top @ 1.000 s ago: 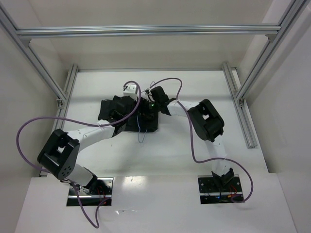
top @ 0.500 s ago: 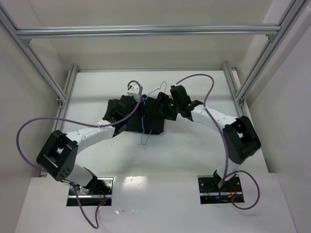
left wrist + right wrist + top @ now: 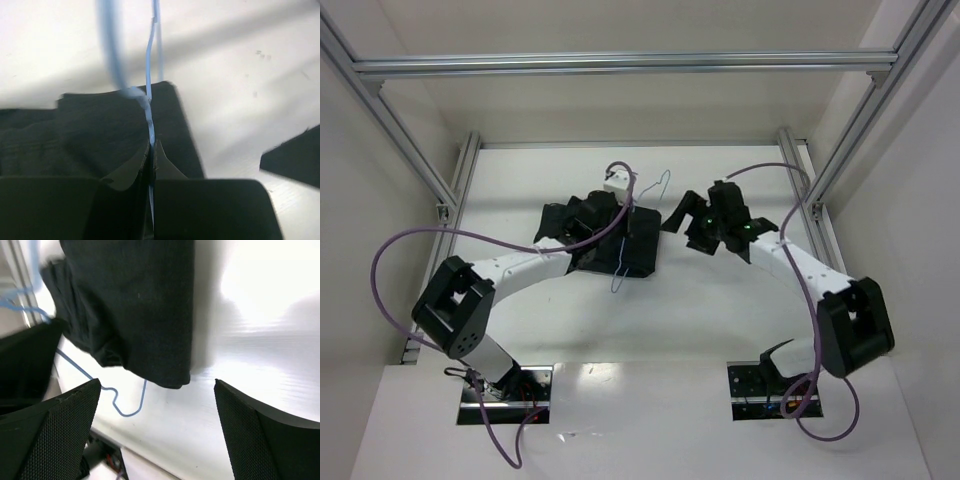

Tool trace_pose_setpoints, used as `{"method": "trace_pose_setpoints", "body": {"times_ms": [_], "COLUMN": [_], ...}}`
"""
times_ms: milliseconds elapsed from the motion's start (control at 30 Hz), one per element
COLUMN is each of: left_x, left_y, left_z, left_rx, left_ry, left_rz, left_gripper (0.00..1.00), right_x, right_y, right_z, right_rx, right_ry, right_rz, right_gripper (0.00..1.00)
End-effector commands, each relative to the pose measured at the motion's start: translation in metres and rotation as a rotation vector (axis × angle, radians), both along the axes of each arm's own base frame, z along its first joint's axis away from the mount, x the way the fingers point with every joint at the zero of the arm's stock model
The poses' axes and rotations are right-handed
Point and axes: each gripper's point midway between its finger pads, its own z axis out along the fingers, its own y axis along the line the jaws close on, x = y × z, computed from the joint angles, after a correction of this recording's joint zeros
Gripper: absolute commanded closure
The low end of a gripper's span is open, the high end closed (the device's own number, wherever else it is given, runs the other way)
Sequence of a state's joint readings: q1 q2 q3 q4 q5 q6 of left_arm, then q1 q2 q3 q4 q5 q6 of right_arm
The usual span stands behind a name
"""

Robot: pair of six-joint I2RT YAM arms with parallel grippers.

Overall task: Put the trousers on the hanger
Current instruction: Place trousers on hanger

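Now my left fingers [image 3: 131,172] pinch the hanger [image 3: 148,65]; right fingers [image 3: 55,435] are wide and empty beside the trousers [image 3: 90,135]. Next, I reckon, the left opens to let go of the hanger.

Backed the right gripper [image 3: 680,215] off the trousers [image 3: 638,240] to the right, now apart from the cloth, jaws spread wide. Swung the right elbow [image 3: 855,325] out to the right side. Shifted the left gripper [image 3: 151,150], hanger [image 3: 658,183] and trousers a little rightward
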State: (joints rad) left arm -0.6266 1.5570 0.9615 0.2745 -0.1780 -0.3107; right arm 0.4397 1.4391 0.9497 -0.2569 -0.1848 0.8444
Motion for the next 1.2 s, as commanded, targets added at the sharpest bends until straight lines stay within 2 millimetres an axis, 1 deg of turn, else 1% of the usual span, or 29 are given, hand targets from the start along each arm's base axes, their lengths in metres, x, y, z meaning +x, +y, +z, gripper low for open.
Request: {"method": "trace_pose_setpoints", "body": {"times_ms": [0, 33, 100, 133, 200, 233, 267, 333, 367, 400, 467, 500, 567, 600, 667, 700, 733, 767, 800, 833, 900, 933, 967, 1000, 1033, 1067, 1100, 1133, 1167], "left_x": [-0.004, -0.007, -0.019, -0.024, -0.035, -0.041, -0.041, -0.054, -0.052, -0.052, -0.045, -0.042, -0.031, -0.027, -0.02, -0.004, 0.002, 0.005, 0.015, 0.017, 0.024, 0.02, 0.022, 0.018, 0.013, 0.015, 0.017, 0.013, 0.018], "left_y": [-0.048, -0.057, -0.076, -0.084, -0.097, -0.108, -0.111, -0.118, -0.121, -0.116, -0.104, -0.097, -0.075, -0.059, -0.039, -0.005, 0.013, 0.025, 0.064, 0.08, 0.107, 0.113, 0.116, 0.108, 0.106, 0.099, 0.095, 0.087, 0.082], "left_z": [0.029, 0.021, 0.018, 0.007, 0.0, 0.005, 0.002, 0.002, 0.011, 0.009, 0.026, 0.044, 0.063, 0.065, 0.079, 0.075, 0.076, 0.066, 0.051, 0.043, 0.017, 0.002, -0.005, -0.02, -0.029, -0.028, -0.03, -0.028, -0.023], "left_rx": [-0.03, -0.017, -0.007, -0.005, -0.008, -0.021, -0.021, 0.006, -0.014, 0.006, 0.029, 0.044, 0.104, 0.15, 0.13, 0.134, 0.124, 0.116, 0.118, 0.134, 0.138, 0.158, 0.17, 0.147, 0.143, 0.124, 0.105, 0.076, 0.057], "left_ry": [-0.077, -0.059, -0.044, -0.018, 0.023, 0.031, 0.053, 0.086, 0.092, 0.119, 0.095, 0.088, 0.043, 0.051, 0.068, 0.108, 0.13, 0.177, 0.238, 0.261, 0.343, 0.383, 0.395, 0.448, 0.484, 0.487, 0.495, 0.503, 0.473], "left_rz": [-0.12, -0.137, -0.182, -0.205, -0.26, -0.286, -0.29, -0.317, -0.308, -0.284, -0.214, -0.179, -0.073, -0.038, -0.027, 0.028, 0.047, 0.027, 0.095, 0.088, 0.086, 0.074, 0.055, -0.012, -0.03, -0.056, -0.095, -0.136, -0.153], "left_gripper": [0.98, 0.96, 0.85, 0.72, 0.45, 0.32, 0.01, 0.0, 0.0, 0.0, 0.0, 0.0, 0.0, 0.0, 0.0, 0.0, 0.0, 0.0, 0.0, 0.0, 0.0, 0.0, 0.0, 0.0, 0.0, 0.0, 0.0, 0.0, 0.0], "right_x": [0.004, -0.002, -0.008, -0.013, -0.02, -0.022, -0.027, -0.031, -0.032, -0.035, -0.035, -0.036, -0.037, -0.037, -0.042, -0.044, -0.047, -0.052, -0.055, -0.063, -0.067, -0.066, -0.066, -0.062, -0.053, -0.049, -0.041, -0.032, -0.026], "right_y": [-0.032, -0.039, -0.049, -0.057, -0.071, -0.08, -0.092, -0.107, -0.114, -0.124, -0.134, -0.138, -0.133, -0.129, -0.118, -0.114, -0.111, -0.104, -0.1, -0.095, -0.079, -0.074, -0.06, -0.052, -0.047, -0.041, -0.035, -0.031, -0.031], "right_z": [0.018, 0.011, 0.021, 0.018, 0.029, 0.027, 0.025, 0.034, 0.035, 0.036, 0.035, 0.033, 0.029, 0.031, 0.023, 0.022, 0.014, 0.01, 0.01, -0.003, -0.007, -0.01, -0.008, -0.016, -0.014, -0.016, -0.03, -0.028, -0.034], "right_rx": [-0.002, -0.001, 0.013, 0.009, 0.015, -0.001, -0.018, -0.022, -0.036, -0.042, -0.06, -0.065, -0.052, -0.035, 0.007, 0.029, 0.047, 0.063, 0.1, 0.109, 0.166, 0.174, 0.188, 0.174, 0.165, 0.161, 0.147, 0.149, 0.138], "right_ry": [-0.055, -0.036, -0.064, -0.057, -0.073, -0.066, -0.045, -0.061, -0.067, -0.056, -0.06, -0.048, -0.046, -0.052, -0.024, -0.014, 0.009, 0.024, 0.037, 0.072, 0.094, 0.1, 0.085, 0.102, 0.091, 0.098, 0.129, 0.125, 0.131], "right_rz": [-0.113, -0.132, -0.164, -0.179, -0.221, -0.25, -0.284, -0.329, -0.345, -0.373, -0.403, -0.413, -0.386, -0.37, -0.315, -0.303, -0.3, -0.281, -0.28, -0.268, -0.238, -0.23, -0.189, -0.172, -0.18, -0.166, -0.159, -0.159, -0.168], "right_gripper": [0.0, 0.0, 0.0, 0.0, 0.0, 0.0, 0.0, 0.0, 0.0, 0.0, 0.0, 0.0, 0.0, 0.0, 0.0, 0.0, 0.0, 0.0, 0.01, 0.05, 0.1, 0.12, 0.16, 0.17, 0.17, 0.17, 0.17, 0.17, 0.17]}}
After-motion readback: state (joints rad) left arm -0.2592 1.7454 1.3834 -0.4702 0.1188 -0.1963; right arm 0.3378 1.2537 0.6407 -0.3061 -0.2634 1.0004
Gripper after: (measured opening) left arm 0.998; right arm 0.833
